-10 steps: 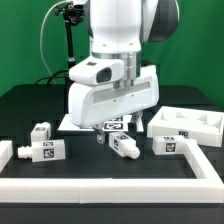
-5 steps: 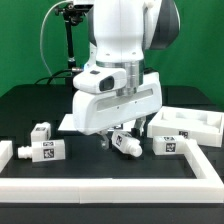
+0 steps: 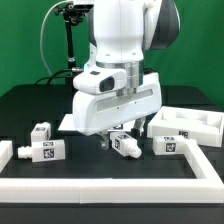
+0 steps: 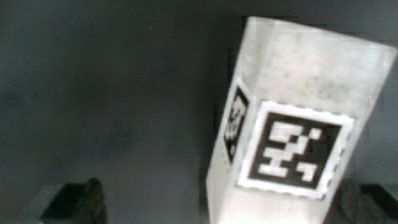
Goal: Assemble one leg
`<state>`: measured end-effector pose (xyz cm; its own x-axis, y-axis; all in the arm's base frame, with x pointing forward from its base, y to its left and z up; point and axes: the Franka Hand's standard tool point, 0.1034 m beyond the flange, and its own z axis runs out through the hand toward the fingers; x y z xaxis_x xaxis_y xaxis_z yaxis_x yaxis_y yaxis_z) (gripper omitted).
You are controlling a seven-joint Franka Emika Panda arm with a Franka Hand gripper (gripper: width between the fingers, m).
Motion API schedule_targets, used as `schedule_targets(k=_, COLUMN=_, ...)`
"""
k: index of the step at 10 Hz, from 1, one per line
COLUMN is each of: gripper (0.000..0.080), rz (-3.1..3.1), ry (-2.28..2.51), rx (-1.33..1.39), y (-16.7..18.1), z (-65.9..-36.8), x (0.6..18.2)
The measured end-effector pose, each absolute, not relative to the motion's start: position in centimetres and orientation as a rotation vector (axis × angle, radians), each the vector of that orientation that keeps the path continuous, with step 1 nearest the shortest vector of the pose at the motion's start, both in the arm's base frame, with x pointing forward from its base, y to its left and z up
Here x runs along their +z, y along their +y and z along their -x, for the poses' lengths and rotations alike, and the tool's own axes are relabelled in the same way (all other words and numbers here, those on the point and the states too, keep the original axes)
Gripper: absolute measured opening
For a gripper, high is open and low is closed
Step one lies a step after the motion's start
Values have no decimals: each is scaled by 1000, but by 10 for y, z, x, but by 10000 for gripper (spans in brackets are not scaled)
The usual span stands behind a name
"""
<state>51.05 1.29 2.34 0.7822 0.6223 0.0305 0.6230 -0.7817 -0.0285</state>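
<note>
A leg [image 3: 125,144], a stubby white peg with square tag stickers, lies on the black table under my hand. In the wrist view the leg [image 4: 294,120] lies in the right half, tag side up. My gripper [image 3: 121,135] hangs just above it, open, with one dark finger on each side of the leg. In the wrist view the gripper [image 4: 231,205] shows a wide gap between the leg and one fingertip [image 4: 79,200]. The other fingertip [image 4: 384,204] is close to the leg. Nothing is held.
Three more legs lie on the table: two at the exterior view's left [image 3: 42,131] [image 3: 46,152] and one at the right [image 3: 168,145]. The large square panel [image 3: 207,136] is at the right. The long border rail [image 3: 110,181] runs along the front. The marker board [image 3: 68,123] lies behind my hand.
My hand has come down slightly over the leg in the middle. The leg has shifted only slightly. In the last half second little has moved.
</note>
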Motion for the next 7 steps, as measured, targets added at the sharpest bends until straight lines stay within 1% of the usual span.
schedule_targets(k=1, gripper=650, rz=2930, ry=-1024, rx=-29, y=13, z=-510, x=22)
schedule_targets(k=3, gripper=650, rz=2927, ry=-1022, rx=-24, y=14, z=-506, x=12)
schedule_targets(k=7, gripper=650, rz=2926, ry=-1025, rx=-20, y=14, z=-505, x=11)
